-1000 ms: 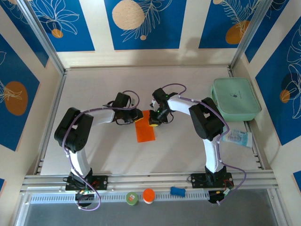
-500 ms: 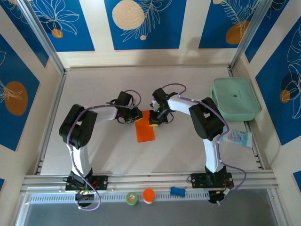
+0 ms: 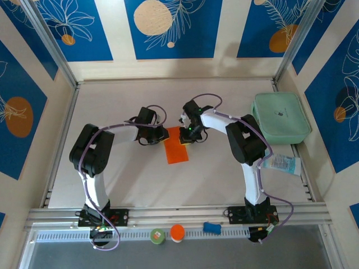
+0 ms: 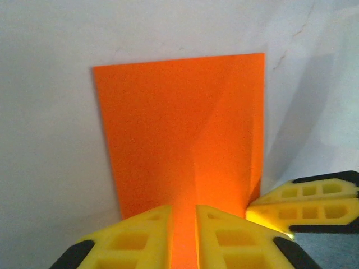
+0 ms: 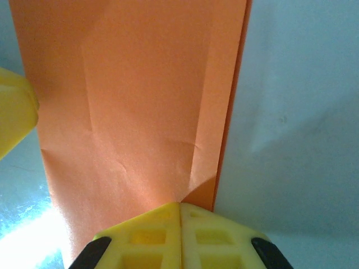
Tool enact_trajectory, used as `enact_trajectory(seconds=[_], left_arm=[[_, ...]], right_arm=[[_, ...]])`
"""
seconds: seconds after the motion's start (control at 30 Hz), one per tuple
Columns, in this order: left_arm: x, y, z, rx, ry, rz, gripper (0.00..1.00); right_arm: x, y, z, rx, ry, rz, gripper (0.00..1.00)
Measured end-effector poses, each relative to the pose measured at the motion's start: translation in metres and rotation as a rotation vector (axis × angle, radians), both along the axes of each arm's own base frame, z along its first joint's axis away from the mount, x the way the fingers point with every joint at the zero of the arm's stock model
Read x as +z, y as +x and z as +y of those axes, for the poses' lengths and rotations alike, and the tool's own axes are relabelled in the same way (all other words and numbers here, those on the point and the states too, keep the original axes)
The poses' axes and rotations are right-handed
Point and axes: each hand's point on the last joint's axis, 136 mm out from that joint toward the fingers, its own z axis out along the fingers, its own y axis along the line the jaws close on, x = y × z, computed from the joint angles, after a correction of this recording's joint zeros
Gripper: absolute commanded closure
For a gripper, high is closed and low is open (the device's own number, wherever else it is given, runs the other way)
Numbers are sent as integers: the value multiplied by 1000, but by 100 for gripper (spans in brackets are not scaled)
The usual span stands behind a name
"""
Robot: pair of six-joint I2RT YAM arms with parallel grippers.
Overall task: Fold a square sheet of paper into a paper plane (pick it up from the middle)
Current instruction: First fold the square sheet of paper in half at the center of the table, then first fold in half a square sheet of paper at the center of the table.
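The sheet [image 3: 178,147] is bright orange matte paper, folded in half into a narrow rectangle with visible creases. It lies flat mid-table, its long axis running from about 11 to 5 o'clock, layered edges slightly offset.

One orange paper sheet [image 3: 178,147], two pincers, one mint-green case [image 3: 280,117], one tube [image 3: 283,163]

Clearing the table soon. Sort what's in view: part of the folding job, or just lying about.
Job:
orange paper sheet, folded lengthwise
left gripper
right gripper

Lying about:
mint-green case
tube
green roll
orange disc
blue piece
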Motion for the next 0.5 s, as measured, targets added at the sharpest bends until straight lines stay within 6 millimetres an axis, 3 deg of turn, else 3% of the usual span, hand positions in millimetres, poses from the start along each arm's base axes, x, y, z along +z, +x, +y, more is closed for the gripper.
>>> enact_trajectory(seconds=[0.4, 0.5], left_arm=[[-11, 9, 3, 15, 4, 10, 86], [-11, 10, 4, 17, 4, 11, 87]], right_arm=[[4, 0, 4, 20, 12, -7, 92], [16, 0, 12, 7, 64, -11, 93]])
